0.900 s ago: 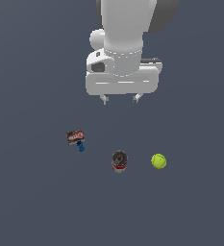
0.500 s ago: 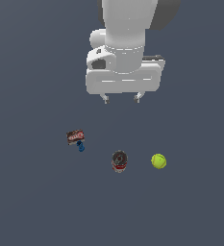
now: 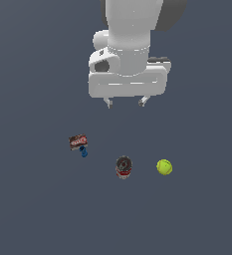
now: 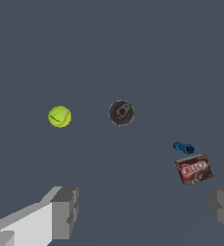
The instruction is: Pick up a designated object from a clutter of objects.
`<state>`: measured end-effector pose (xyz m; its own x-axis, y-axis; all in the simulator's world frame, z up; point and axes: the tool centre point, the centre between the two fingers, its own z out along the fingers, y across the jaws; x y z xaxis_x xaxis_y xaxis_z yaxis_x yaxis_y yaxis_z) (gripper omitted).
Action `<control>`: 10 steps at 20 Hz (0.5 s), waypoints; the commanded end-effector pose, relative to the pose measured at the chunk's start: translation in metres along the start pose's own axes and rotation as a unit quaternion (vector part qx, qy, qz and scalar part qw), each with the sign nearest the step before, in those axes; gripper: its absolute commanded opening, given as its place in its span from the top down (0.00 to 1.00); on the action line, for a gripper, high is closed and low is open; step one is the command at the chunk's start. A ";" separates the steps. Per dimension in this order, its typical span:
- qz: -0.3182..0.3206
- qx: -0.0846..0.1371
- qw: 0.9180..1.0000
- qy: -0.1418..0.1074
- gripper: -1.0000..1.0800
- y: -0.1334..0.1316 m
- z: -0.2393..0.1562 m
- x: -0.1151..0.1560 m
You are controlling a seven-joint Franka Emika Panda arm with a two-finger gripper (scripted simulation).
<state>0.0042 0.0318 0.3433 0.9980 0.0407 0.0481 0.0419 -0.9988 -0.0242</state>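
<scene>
Brown box [image 3: 78, 141]: 1, beside 1 blue piece [image 3: 83, 152], 1 can [image 3: 123, 166], 1 ball [image 3: 164, 167].

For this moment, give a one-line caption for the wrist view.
Open fingers frame a brown box, blue piece, dark can and yellow-green ball.

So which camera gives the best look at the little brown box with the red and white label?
The wrist view: the brown box appears larger there, its label lettering visible, beside the blue piece. In the exterior view the box is small, its label only a red-and-white blur.
</scene>
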 end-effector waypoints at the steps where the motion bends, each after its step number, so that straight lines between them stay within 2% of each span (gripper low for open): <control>1: 0.015 0.002 1.000 -0.001 0.04 0.006 0.007 0.001; 6: 0.069 0.006 0.998 -0.003 0.04 0.026 0.033 0.003; 10: 0.133 0.010 0.991 -0.006 0.04 0.049 0.062 0.003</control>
<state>0.0121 -0.0066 0.2922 0.9842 -0.1741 0.0313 -0.1724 -0.9837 -0.0507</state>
